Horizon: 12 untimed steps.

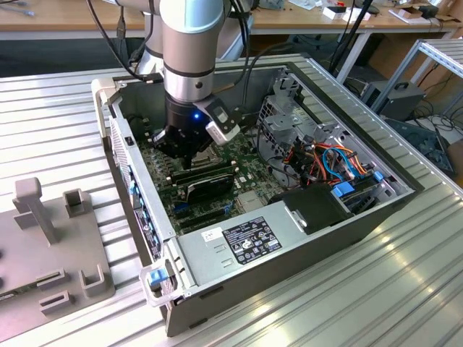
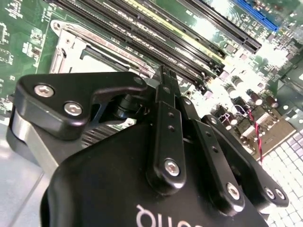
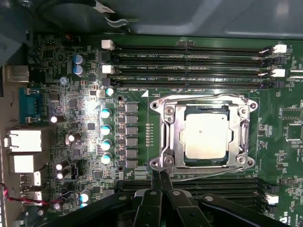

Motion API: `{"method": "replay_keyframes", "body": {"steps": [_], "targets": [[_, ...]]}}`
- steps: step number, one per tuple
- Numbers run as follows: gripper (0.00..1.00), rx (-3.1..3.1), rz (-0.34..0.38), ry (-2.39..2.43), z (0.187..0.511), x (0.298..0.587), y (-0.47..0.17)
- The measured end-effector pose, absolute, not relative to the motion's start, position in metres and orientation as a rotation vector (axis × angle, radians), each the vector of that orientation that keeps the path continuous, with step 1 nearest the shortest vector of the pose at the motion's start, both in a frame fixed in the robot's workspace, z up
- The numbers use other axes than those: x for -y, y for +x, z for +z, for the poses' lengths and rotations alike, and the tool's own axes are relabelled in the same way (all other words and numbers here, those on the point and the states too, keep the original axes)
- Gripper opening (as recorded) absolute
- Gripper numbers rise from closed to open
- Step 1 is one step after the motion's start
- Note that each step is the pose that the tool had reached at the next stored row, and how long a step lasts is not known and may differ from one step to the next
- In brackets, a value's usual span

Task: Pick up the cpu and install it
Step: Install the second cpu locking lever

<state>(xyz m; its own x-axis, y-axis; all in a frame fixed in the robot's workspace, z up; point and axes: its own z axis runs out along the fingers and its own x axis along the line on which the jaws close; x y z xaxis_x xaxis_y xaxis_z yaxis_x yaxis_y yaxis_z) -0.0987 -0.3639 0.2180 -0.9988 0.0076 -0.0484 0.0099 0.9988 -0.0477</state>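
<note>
Hovering low inside the open computer case (image 1: 405,189), our gripper (image 3: 160,176) hangs over the green motherboard (image 3: 85,109) with its two black fingers (image 3: 163,179) pressed together at the tips, closed on nothing that we can see. In the first wrist view the cpu (image 3: 206,135) already lies seated in the socket (image 3: 166,142), its dull silver-grey top level and square within the metal frame, and it sits free of our fingers. Our fingertips point at the frame's edge near one corner of the socket, just beside the cpu but apart from it; whether they touch the frame itself we cannot tell. Long black memory slots (image 3: 189,61) run along the far side of the socket from us, and another set of slots (image 3: 222,187) runs on our near side, partly under the fingers. In the second wrist view we see our gripper (image 2: 163,75) from behind, the closed tips close above the board beside the socket frame (image 2: 64,45). In the exterior view our arm (image 1: 189,50) reaches straight down into the case, which stands on a ribbed metal table (image 1: 51,130), and the gripper (image 1: 181,148) is over the board toward the exterior view's left of the case.
</note>
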Motion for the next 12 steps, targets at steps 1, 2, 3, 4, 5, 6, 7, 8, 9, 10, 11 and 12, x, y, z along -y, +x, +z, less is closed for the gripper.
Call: {"method": "replay_keyframes", "body": {"steps": [1,2,3,4,5,6,7,8,9,10,11,12], "targets": [[0.11,-3.093,-0.074,0.013,0.218,0.364,-0.097],[0.11,-3.093,-0.074,0.014,0.218,0.364,-0.096],[0.11,-3.093,-0.074,0.014,0.218,0.364,-0.094],[0.11,-3.093,-0.074,0.013,0.218,0.364,-0.094],[0.11,-3.093,-0.074,0.014,0.219,0.364,-0.094],[0.11,-3.092,-0.074,0.013,0.224,0.364,-0.094],[0.11,-3.093,-0.074,0.013,0.228,0.364,-0.094],[0.11,-3.093,-0.074,0.013,0.234,0.364,-0.094],[0.11,-3.093,-0.074,0.014,0.235,0.364,-0.094],[0.11,-3.093,-0.074,0.014,0.235,0.364,-0.094],[0.11,-3.093,-0.074,0.014,0.235,0.364,-0.093],[0.11,-3.093,-0.074,0.013,0.235,0.364,-0.093]]}}
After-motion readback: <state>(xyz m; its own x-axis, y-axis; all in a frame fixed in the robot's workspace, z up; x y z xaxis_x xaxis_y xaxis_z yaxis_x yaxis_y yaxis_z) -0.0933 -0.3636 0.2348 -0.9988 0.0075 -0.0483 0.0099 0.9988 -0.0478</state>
